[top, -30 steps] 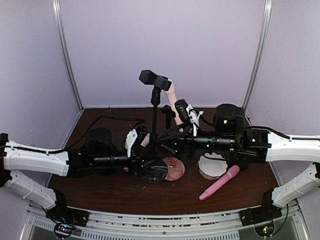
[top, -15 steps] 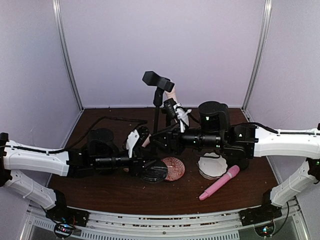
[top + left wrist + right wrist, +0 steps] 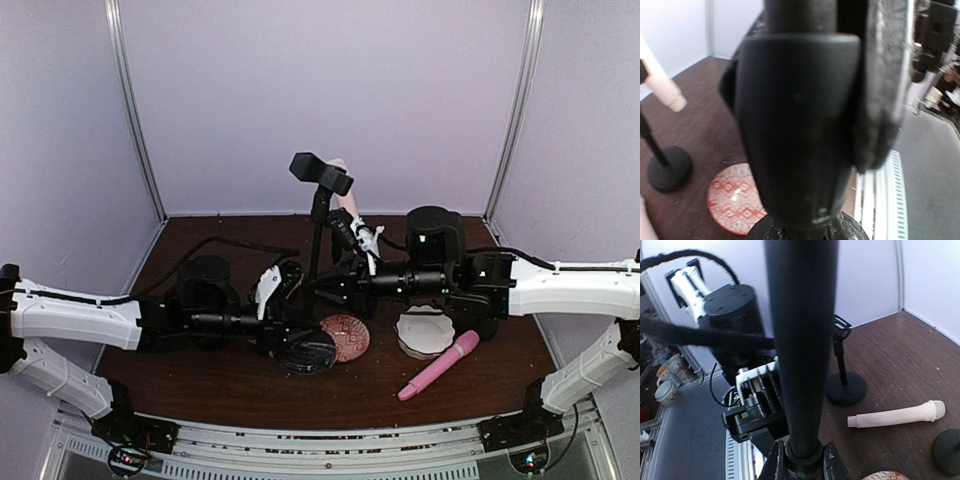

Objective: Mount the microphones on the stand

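Note:
The black stand rises from its round base, with an empty clip on top. My left gripper is shut low on the stand's thick lower sleeve, which fills the left wrist view; one finger shows beside it. My right gripper is shut on the stand's pole higher up. A pink microphone lies on the table at the front right. One peach microphone sits in a second stand behind. Another lies flat on the table.
A red patterned dish and a white dish lie by the stand's base. A small second stand is on the brown table, and another round base is nearby. Purple walls close in the back and sides.
My right arm moved left to the stand and its jaws closed on the pole. The clip on top shifted slightly right. My left gripper kept its hold.

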